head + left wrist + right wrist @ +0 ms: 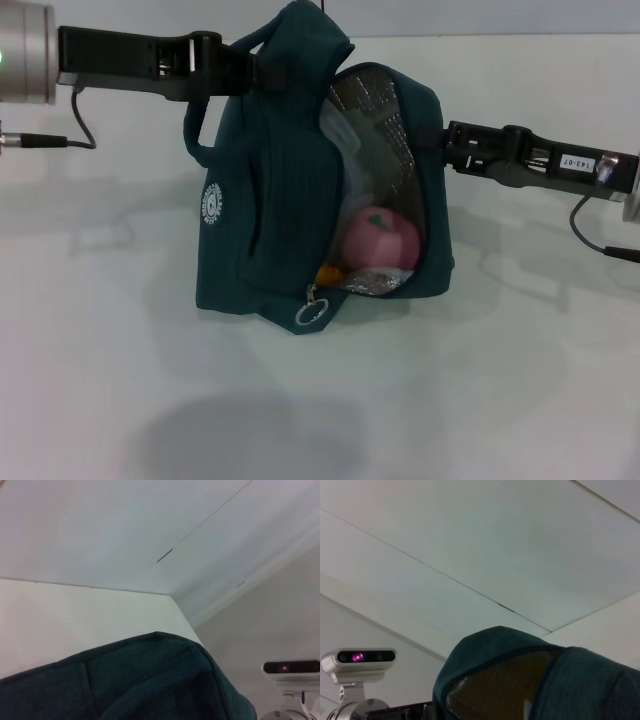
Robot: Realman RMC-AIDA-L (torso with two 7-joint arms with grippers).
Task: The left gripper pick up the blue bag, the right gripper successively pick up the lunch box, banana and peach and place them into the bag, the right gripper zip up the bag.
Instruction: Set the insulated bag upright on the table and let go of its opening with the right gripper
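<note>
The blue bag [270,200] stands upright at the middle of the white table [100,400], its dark teal cloth bearing a small round white logo [211,203] on the side toward the robot's left. Starting on that side, the left gripper [262,68] reaches in level from the edge of the head view and is clenched on the bag's top by the handle [300,25], holding the upper edge up; a thin black cable [60,135] trails from the arm's silver body over the table. In the left wrist view only the bag's dark cloth [150,680] fills the foreground below a pale wall, with a camera unit [292,670] at the far corner. Moving across, the bag's mouth gapes toward the head camera, showing silver lining [385,110], a pale clear edge that may be the lunch box [340,140] though this cannot be told for sure, the pink peach [380,240] low in the opening, and a sliver of orange-looking banana [330,272] beside it. A ring-shaped zip pull [312,314] hangs at the bottom of the opening. On the far side, the right gripper [432,140] meets the bag's rim; whether it is clasping the cloth cannot be told, since the fingertips are hidden against it. The right wrist view shows the open rim and lining [495,695] from close by.
</note>
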